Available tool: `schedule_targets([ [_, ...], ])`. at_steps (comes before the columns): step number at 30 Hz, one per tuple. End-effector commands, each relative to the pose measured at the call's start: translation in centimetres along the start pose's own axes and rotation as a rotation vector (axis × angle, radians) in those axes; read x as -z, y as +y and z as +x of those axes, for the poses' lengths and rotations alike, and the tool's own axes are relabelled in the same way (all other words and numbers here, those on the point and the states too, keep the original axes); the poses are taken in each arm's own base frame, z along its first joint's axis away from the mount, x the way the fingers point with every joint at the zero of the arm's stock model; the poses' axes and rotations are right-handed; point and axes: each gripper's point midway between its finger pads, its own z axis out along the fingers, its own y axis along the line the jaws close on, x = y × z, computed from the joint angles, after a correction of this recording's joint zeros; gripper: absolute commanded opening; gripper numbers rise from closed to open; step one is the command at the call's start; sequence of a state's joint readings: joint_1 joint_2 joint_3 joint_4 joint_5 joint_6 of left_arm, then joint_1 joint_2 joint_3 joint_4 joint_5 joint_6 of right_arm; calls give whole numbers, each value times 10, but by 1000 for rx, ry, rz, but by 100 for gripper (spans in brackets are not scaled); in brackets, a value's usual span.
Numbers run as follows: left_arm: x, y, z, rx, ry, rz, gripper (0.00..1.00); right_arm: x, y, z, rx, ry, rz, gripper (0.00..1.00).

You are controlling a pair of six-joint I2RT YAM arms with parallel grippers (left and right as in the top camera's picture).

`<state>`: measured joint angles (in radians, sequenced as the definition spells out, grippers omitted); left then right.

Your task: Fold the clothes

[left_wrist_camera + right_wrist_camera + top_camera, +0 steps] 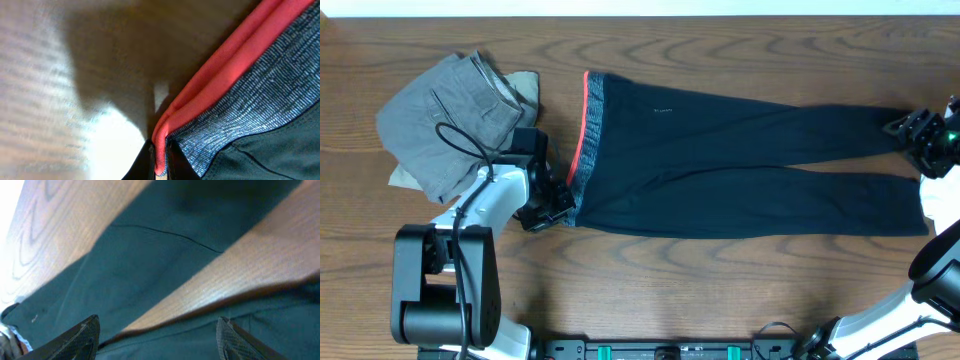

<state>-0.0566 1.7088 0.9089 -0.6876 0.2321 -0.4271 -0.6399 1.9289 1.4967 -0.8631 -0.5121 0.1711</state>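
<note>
The dark-navy leggings (740, 150) lie flat across the wooden table (720, 40), with the grey waistband (592, 130) edged in red-coral at the left and the legs running right. My left gripper (560, 205) is at the waistband's near corner. In the left wrist view its jaws (161, 160) are shut on the red-coral edge (225, 65). My right gripper (918, 130) is over the ankle ends at the far right. In the right wrist view its jaws (157, 330) are open and empty above the leg fabric (150, 255).
Folded grey and khaki trousers (450, 120) lie at the far left, just behind the left arm. The left arm's base (445, 290) stands at the near left. The right arm (940, 270) rises at the near right edge.
</note>
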Motion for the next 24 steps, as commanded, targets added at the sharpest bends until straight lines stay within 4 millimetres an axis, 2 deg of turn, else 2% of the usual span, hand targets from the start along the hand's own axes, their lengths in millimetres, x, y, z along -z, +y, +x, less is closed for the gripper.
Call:
schedule_targets([
  [1, -1, 14, -3, 52, 17, -54, 6, 2, -5, 4, 7, 15, 49, 72],
  [5, 7, 19, -10, 80, 0, -44, 6, 3, -20, 23, -34, 83, 146, 67],
  [8, 10, 23, -15, 101, -14, -36, 6, 9, -47, 38, -110, 121, 301, 65],
  [11, 11, 26, -16, 88, -14, -35, 6, 20, -83, 52, -190, 132, 518, 65],
  [13, 11, 26, -16, 86, -14, -35, 6, 23, -99, 60, -240, 130, 606, 60],
  [18, 11, 25, -16, 86, -15, -35, 6, 10, -123, 82, -273, 150, 662, 55],
  [21, 11, 25, -16, 83, -15, -35, 6, 9, -141, 92, -329, 138, 712, 48],
  [24, 11, 25, -16, 75, -14, -35, 6, 12, -155, 99, -370, 144, 719, 46],
])
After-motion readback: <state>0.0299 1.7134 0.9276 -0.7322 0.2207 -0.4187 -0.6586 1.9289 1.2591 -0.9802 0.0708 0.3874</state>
